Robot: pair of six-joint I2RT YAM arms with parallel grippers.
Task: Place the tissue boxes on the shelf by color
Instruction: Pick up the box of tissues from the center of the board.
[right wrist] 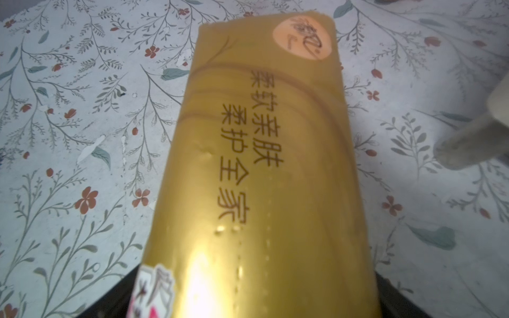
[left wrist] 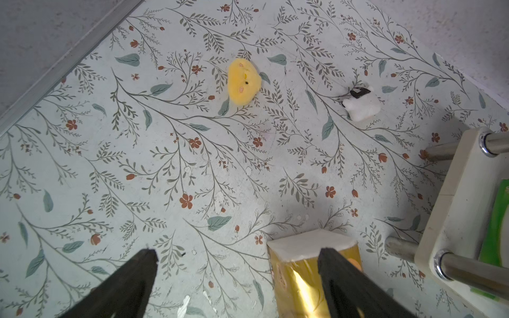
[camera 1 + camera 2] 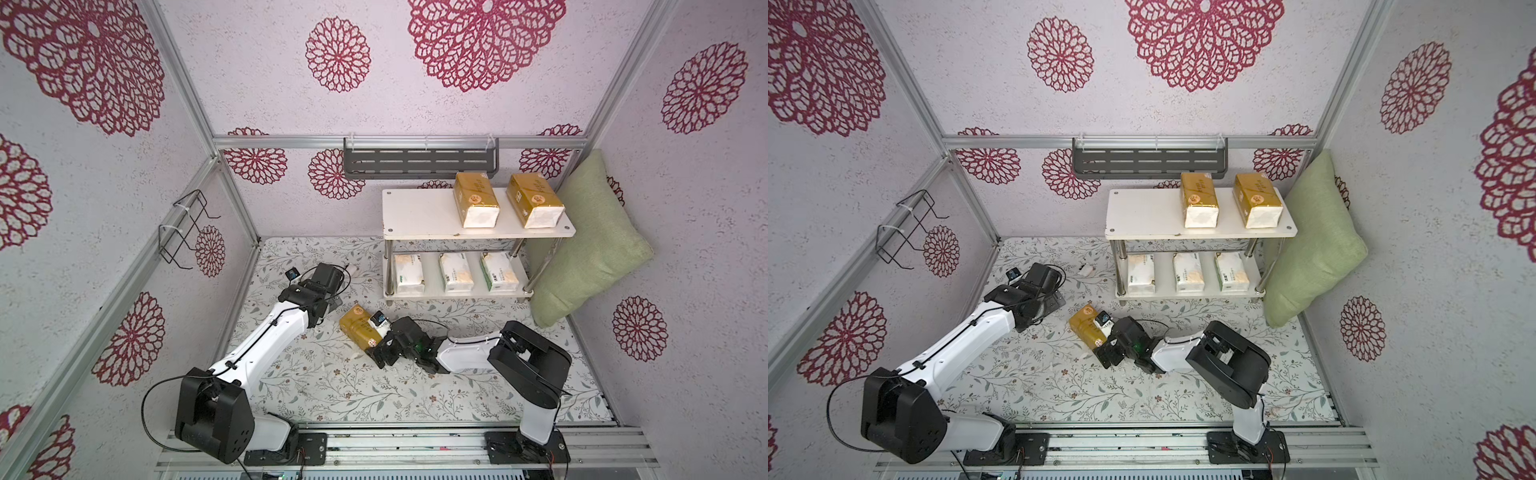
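Step in hand, by judgement: taking up the one loose gold tissue pack, flat and askew near the middle of the tabletop, short of the left end of the shelf. Right gripper set about the pack's near end, jaws flanking it; cannot tell whether pressing yet. Advise closing gently and squarely across the soft, glossy wrap, then lifting level, clear of the front edge of the top board. Left gripper spread, empty, hovering near the pack's far left side.

Surface: floral-print covering, flat, lightly scuffed. Small yellow plush and small white object toward the far left.

Shelf at the far right corner. Two gold packs on the right half of the top board, three white packs on the lower board.

Room: green cushion propped beside the shelf, grey slotted rack on the far wall, black wire rack on the left wall.
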